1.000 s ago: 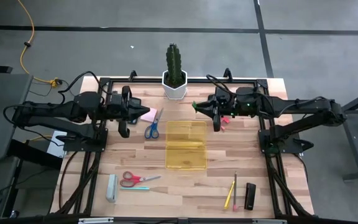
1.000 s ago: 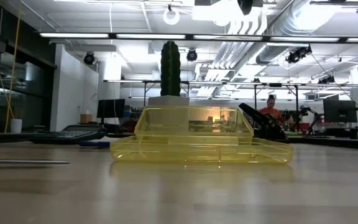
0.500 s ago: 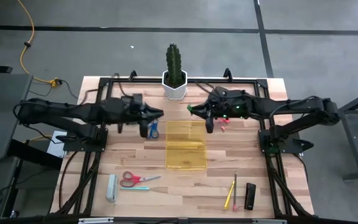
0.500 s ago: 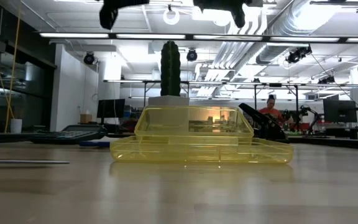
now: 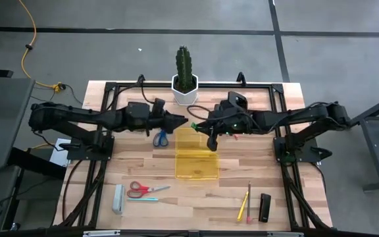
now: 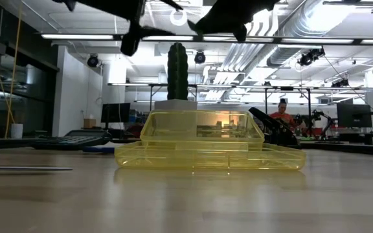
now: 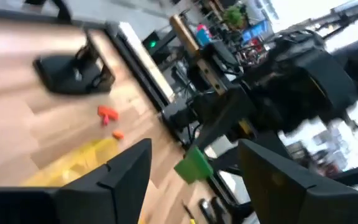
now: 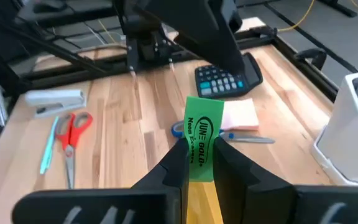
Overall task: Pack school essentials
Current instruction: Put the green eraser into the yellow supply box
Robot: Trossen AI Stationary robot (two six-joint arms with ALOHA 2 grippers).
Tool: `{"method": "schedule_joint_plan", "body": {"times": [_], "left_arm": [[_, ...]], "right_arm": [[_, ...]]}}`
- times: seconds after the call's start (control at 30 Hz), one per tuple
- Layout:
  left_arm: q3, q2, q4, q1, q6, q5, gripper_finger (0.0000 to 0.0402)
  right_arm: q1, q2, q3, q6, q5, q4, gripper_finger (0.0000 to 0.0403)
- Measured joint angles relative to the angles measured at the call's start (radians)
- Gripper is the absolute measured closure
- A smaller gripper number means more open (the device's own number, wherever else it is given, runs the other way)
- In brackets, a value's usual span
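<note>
left hand (image 5: 184,123) open, over desk (image 5: 255,155) by box's (image 5: 197,166) far edge | right hand (image 8: 199,163) pinching green eraser (image 8: 202,137), long axis straight out from fingers, toward left hand | both above box

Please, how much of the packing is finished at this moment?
Done: nothing shows inside the open yellow case. In hand: the right gripper holds a green piece near its edge; the left gripper is open beside. Left: blue-handled scissors, red-handled scissors, pen, pencils, pink pad.
</note>
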Motion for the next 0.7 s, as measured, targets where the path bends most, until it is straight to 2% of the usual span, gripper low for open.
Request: {"method": "schedule_joint_plan", "body": {"times": [0.17, 0.27, 0.7], "left_arm": [[0.0, 0.049, 0.021, 0.031, -0.047, 0.137, 0.0168], [0.0, 0.078, 0.046, 0.03, -0.051, 0.18, 0.0172], [0.0, 0.172, 0.099, 0.028, -0.114, 0.206, 0.0202]], "right_arm": [[0.0, 0.033, 0.0, -0.017, 0.0, -0.019, 0.0364], [0.0, 0.042, 0.0, -0.017, 0.0, -0.028, 0.0364], [0.0, 0.046, 0.0, -0.017, -0.056, -0.07, 0.0364]]}}
